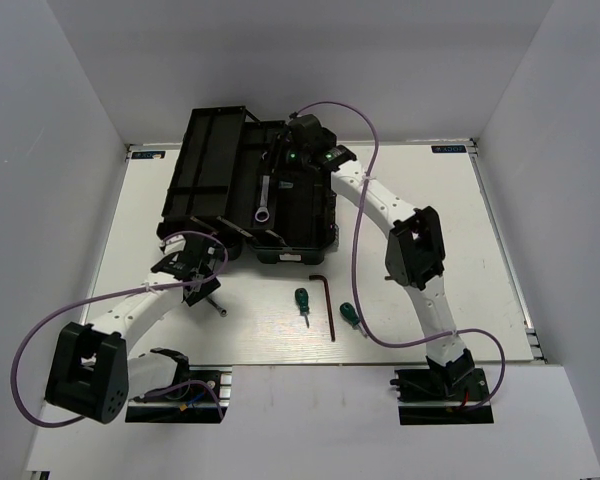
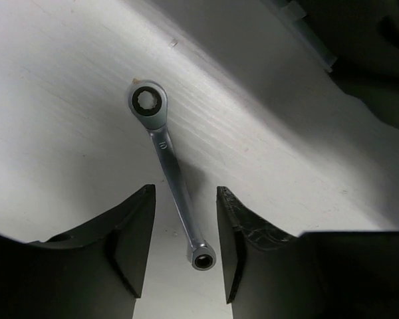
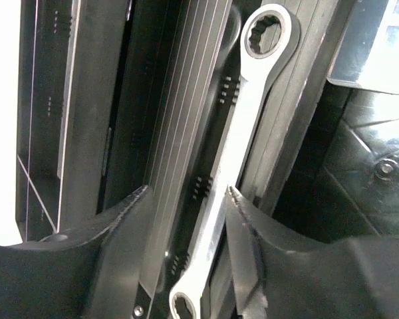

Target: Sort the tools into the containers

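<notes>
The black toolbox (image 1: 205, 170) stands open at the back of the table. A long silver wrench (image 1: 265, 195) lies inside it. In the right wrist view this wrench (image 3: 253, 113) runs between the spread fingers of my right gripper (image 3: 186, 199), close against the right finger. My left gripper (image 1: 202, 288) is open just in front of the toolbox. It straddles the shorter silver wrench (image 2: 166, 153), which lies flat on the table. Two green-handled screwdrivers (image 1: 301, 300) (image 1: 348, 316) and one dark hex key (image 1: 326, 300) lie on the table. The end of another hex key shows beside my right arm.
The toolbox lid (image 1: 215, 140) lies folded open to the back left. White walls enclose the table on three sides. The toolbox edge (image 2: 372, 60) is close beyond the short wrench. Purple cables loop off both arms.
</notes>
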Available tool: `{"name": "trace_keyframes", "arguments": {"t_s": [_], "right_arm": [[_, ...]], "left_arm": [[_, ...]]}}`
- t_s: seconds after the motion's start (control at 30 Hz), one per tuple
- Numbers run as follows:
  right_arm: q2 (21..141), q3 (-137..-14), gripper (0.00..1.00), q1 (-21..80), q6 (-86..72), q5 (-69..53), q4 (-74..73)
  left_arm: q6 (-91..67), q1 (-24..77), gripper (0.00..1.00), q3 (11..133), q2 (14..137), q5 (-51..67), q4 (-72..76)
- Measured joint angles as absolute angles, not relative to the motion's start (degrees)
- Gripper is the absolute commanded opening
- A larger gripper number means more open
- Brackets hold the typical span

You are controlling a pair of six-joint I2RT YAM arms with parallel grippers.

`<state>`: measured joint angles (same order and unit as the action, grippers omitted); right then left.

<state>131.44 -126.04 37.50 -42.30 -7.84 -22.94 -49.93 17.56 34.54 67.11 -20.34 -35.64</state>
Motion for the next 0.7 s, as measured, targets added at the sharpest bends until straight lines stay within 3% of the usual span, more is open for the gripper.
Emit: {"name": "trace_keyframes", "arguments": {"t_s": [0.43,0.57,0.7], "right_arm": [[116.1,-113.1,0.61,32.7,-39.1,-11.7,-24.0],[110.5,-108.2,0.61,30.0,-37.5,-13.1,-24.0],[105.8,-102.9,0.61,27.5,-35.9,-14.3,-24.0]], "left_arm": [[-50.9,17.6,0.5,30.0,67.1,-19.0,-33.1],[-51.3,17.6,0.41,29.5,67.9,-19.1,-29.3],[-51.9,17.4,0.23,29.3,69.4,-19.6,-25.9]]}}
